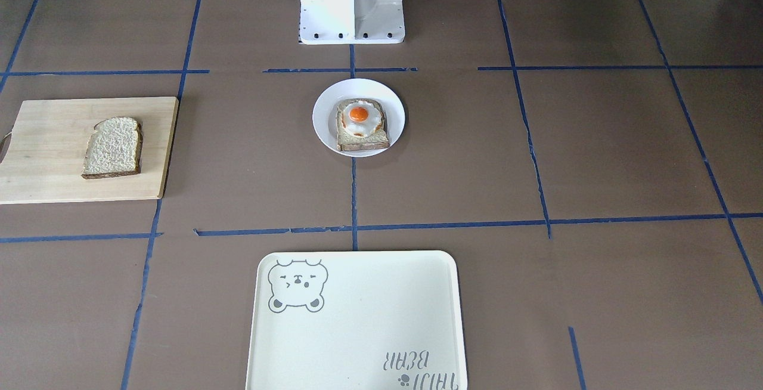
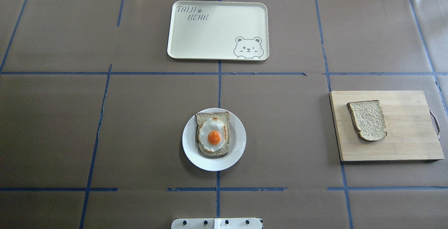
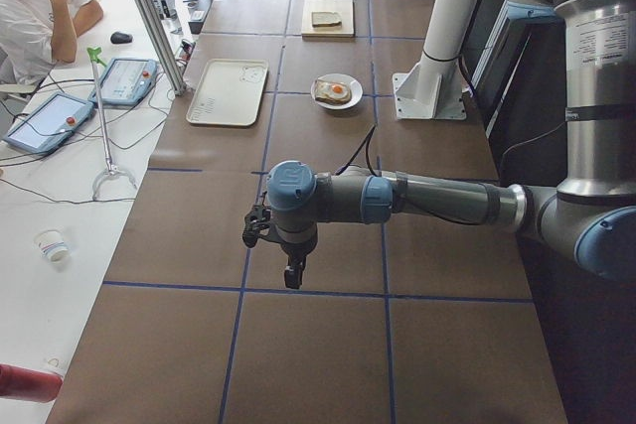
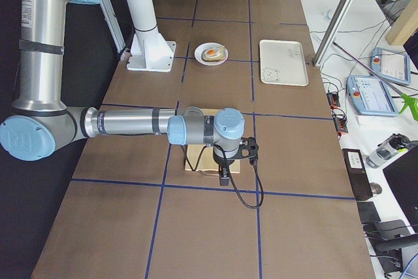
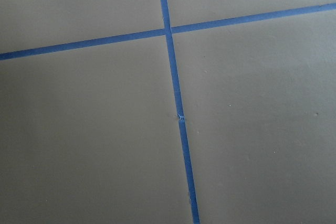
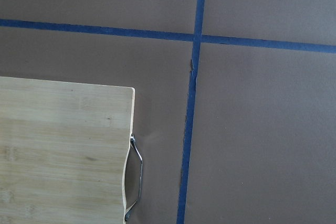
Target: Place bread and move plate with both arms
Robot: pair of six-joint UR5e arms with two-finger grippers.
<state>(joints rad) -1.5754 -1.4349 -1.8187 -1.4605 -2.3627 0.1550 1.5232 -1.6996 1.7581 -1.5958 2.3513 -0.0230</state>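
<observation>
1. Sitting flat on the wooden cutting board (image 2: 402, 145) is the bread (image 2: 367, 120), a plain slice with a dark crust, over on the robot's right side of the desk (image 2: 52, 134).
2. The plate (image 2: 190, 153) is in the middle of the desk, near the robot's white base (image 2: 217, 223). It carries a second slice topped with a fried egg (image 2: 214, 137).
3. The cream bear tray (image 2: 217, 29) lies at the far edge, in line with the plate but well apart from it.
4. The left end effector (image 3: 294, 277) points down above bare desk at the robot's left end, well apart from the plate. Its wrist camera just sees crossing blue tape lines (image 5: 173, 77). Only the side camera catches the end effector itself, so I can't tell how far open it is, but it has hold of nothing.
5. The right end effector (image 4: 223, 180) hangs pointing down near the board's outer end, and its wrist camera sees a board corner and the metal handle (image 6: 137, 177). Same story here — side view only, so I can't tell its opening either, but it is empty too.
</observation>
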